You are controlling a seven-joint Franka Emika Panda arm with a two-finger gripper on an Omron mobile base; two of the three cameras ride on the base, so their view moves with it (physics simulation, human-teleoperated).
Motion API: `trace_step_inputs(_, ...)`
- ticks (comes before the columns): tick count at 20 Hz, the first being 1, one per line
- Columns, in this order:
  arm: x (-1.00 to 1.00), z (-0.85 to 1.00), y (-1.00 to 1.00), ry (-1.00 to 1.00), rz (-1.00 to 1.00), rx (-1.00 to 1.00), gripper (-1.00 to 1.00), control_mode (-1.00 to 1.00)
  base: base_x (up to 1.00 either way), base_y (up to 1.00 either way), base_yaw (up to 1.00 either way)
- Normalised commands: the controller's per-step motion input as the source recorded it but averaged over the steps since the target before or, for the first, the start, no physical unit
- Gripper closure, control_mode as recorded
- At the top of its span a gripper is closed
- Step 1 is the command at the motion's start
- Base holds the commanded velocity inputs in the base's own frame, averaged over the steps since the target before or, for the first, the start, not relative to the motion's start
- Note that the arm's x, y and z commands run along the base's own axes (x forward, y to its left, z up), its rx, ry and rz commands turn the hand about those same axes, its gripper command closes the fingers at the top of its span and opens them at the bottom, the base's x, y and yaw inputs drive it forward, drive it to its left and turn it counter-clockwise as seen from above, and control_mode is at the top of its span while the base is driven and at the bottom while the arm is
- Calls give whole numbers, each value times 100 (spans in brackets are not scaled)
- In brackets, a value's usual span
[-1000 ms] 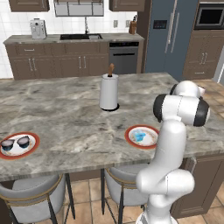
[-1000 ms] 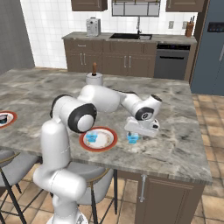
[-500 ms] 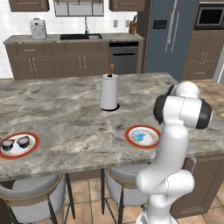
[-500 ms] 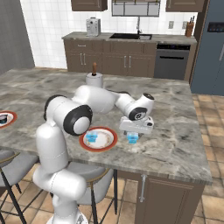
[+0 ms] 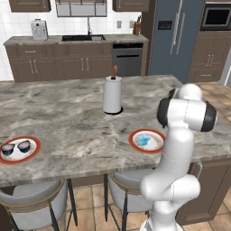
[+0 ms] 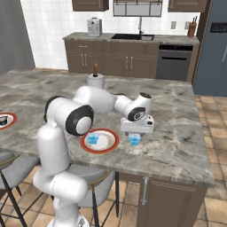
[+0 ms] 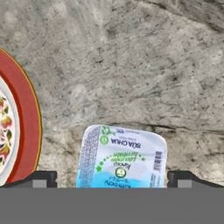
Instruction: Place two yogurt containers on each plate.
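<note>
The gripper (image 6: 135, 138) is hovering low over the marble counter (image 6: 177, 133), jaws spread wide on either side of a light blue yogurt container (image 7: 121, 158) without gripping it. That cup is sitting just beside the near plate (image 6: 100, 141), which is carrying another light blue cup (image 6: 92, 139). The far plate (image 5: 18, 149) is holding two dark cups (image 5: 23, 145).

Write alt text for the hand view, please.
A light blue yogurt cup sits on the grey marble counter between the open gripper fingertips, not yet clamped. A red-rimmed plate curves in at the left edge.
</note>
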Motion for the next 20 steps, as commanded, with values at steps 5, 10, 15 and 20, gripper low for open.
trace_step_inputs(5, 29, -18, -5, 2, -5, 0, -100, -100, 0, 0, 0)
trace_step_inputs(10, 0, -15, 0, 0, 0, 0, -100, -100, 0, 0, 0)
trace_step_inputs(15, 0, -13, 0, 0, 0, 0, -100, -100, 0, 0, 0)
trace_step_inputs(20, 0, -20, 0, 0, 0, 0, -100, -100, 0, 0, 0)
